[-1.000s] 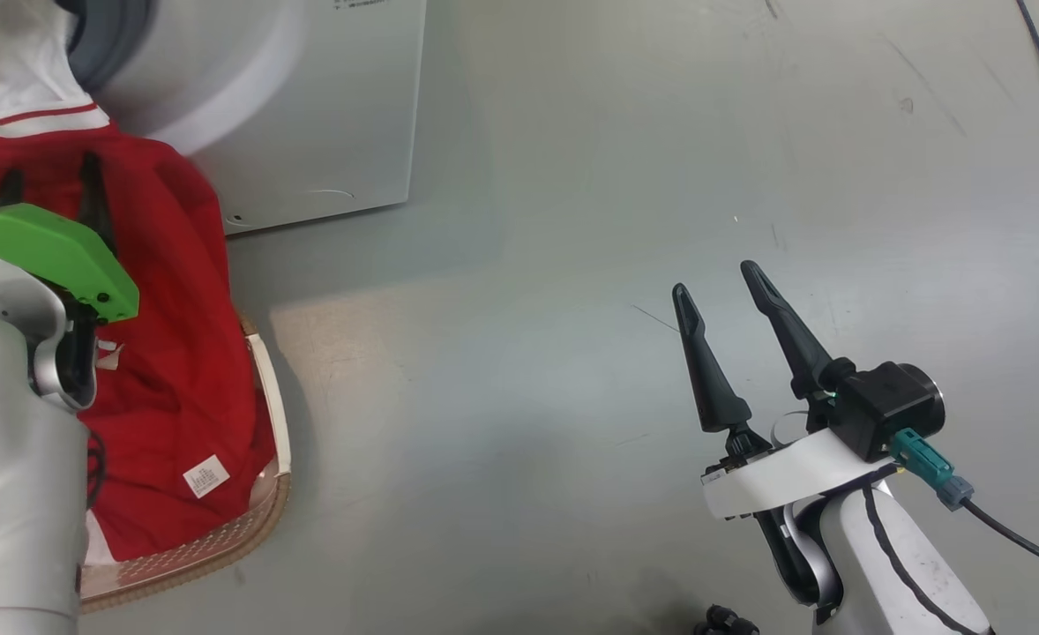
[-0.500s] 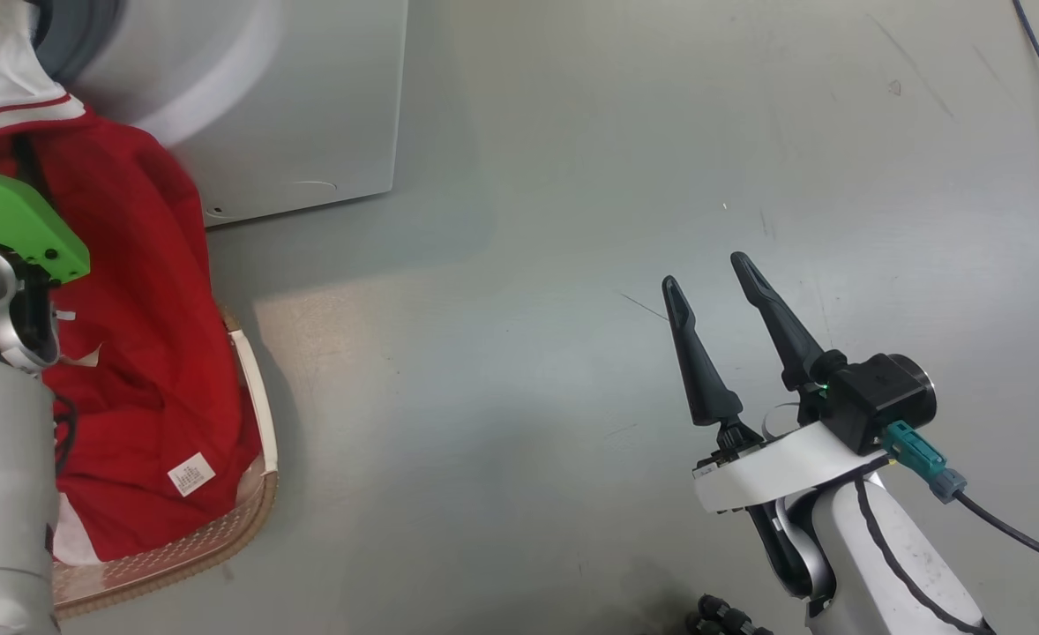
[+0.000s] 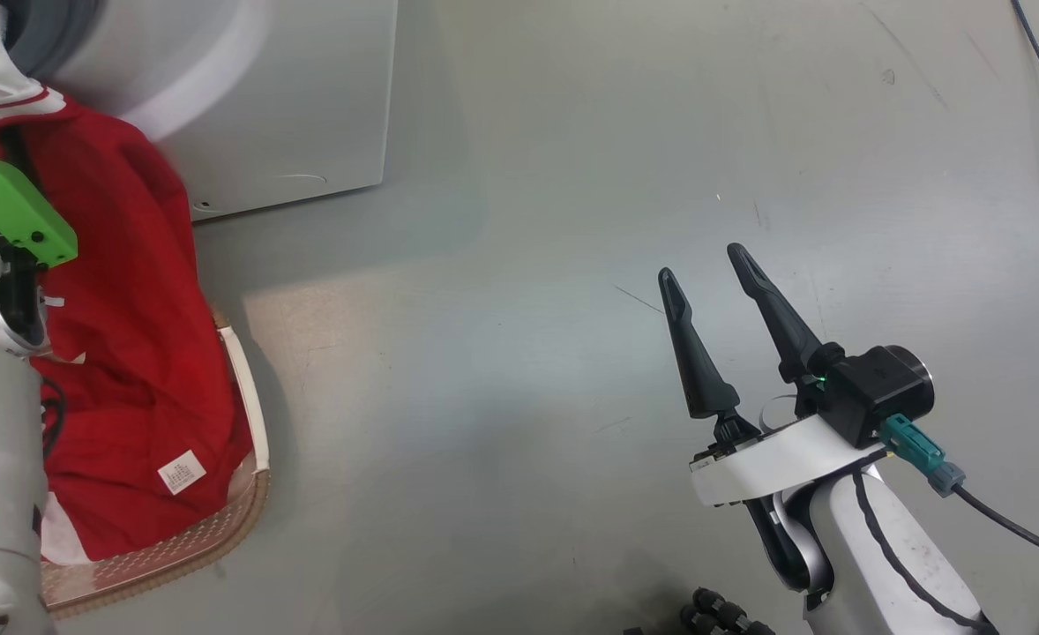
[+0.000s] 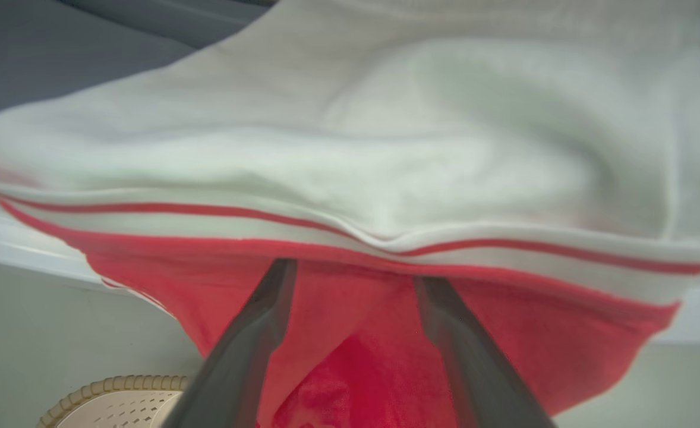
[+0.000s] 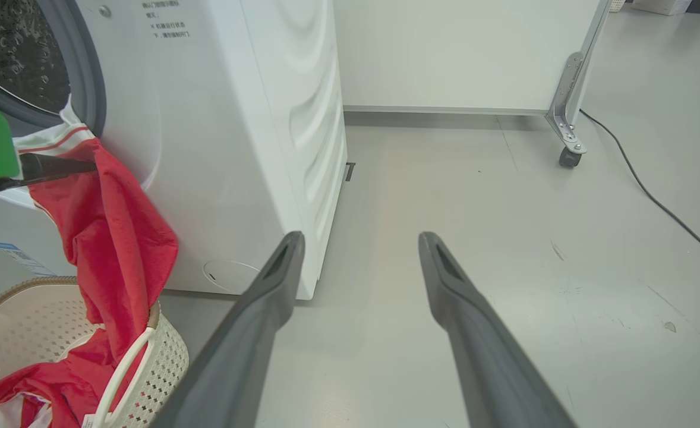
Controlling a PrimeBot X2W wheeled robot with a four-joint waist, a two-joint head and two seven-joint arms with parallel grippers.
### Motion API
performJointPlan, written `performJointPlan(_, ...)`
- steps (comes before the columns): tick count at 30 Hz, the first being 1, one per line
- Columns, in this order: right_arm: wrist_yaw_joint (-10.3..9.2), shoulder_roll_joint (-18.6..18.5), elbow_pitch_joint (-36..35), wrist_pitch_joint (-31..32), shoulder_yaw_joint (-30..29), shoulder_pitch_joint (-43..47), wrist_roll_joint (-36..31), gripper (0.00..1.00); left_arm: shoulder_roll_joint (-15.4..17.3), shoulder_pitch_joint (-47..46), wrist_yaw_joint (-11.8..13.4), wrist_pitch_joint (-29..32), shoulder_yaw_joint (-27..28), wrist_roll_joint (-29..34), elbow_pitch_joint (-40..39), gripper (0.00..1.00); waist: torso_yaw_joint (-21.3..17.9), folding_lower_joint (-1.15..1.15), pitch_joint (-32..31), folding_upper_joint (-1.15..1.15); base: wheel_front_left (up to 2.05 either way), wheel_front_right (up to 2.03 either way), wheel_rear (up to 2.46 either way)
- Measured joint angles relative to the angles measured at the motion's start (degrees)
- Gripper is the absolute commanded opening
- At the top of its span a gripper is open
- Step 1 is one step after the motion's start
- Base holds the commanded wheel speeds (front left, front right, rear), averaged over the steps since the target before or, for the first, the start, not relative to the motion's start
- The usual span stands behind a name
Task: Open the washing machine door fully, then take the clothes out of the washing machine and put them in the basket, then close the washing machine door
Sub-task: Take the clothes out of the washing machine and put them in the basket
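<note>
Clothes are half out. The white top part lies over the washer opening at the upper left of the head view, and the red part hangs down into the basket at lower left. Left gripper has its jaws spread wide with the tips under the striped hem, clamped on nothing. Right gripper is also open and empty, over the floor at lower right, well apart from everything.

Likely risks:
- Closing on the thin hem alone gives a shallow pinch, so the cloth probably slips out on the pull.
- The white part may snag on the opening's edge, and a sideways drag could tug the light basket or tip it.
- The red bulk hangs against the basket's right rim, so once freed the rest could flop over it onto the floor.
- Shutting the door with any cloth left on the opening would trap it.
</note>
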Motion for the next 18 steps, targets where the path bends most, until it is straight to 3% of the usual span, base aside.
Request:
performJointPlan(1,0.0,0.0,0.0,0.0,0.0,0.0,0.0,1.0,0.0,-0.1,-0.1,0.0,0.0,0.0,0.2,0.89,0.0,0.0,0.0,0.0,0.0,0.0,0.0)
performJointPlan(2,0.0,0.0,0.0,0.0,0.0,-0.1,0.0,1.0,0.0,-0.2,-0.1,0.0,0.0,0.0,0.4,0.36,0.0,0.0,0.1,0.0,0.0,0.0,0.0)
performJointPlan(3,0.0,0.0,0.0,0.0,0.0,-0.2,0.0,1.0,0.0,-0.3,-0.4,-0.1,0.0,-0.1,0.5,0.0,-0.1,0.0,0.1,0.0,0.0,0.0,0.0)
performJointPlan(18,-0.03,0.2,0.4,0.0,-0.7,-1.0,0.0,1.0,-0.8,-1.2,-3.1,-4.7,-0.8,-0.2,2.7,0.0,1.5,0.0,-1.1,0.0,0.0,0.0,0.0)
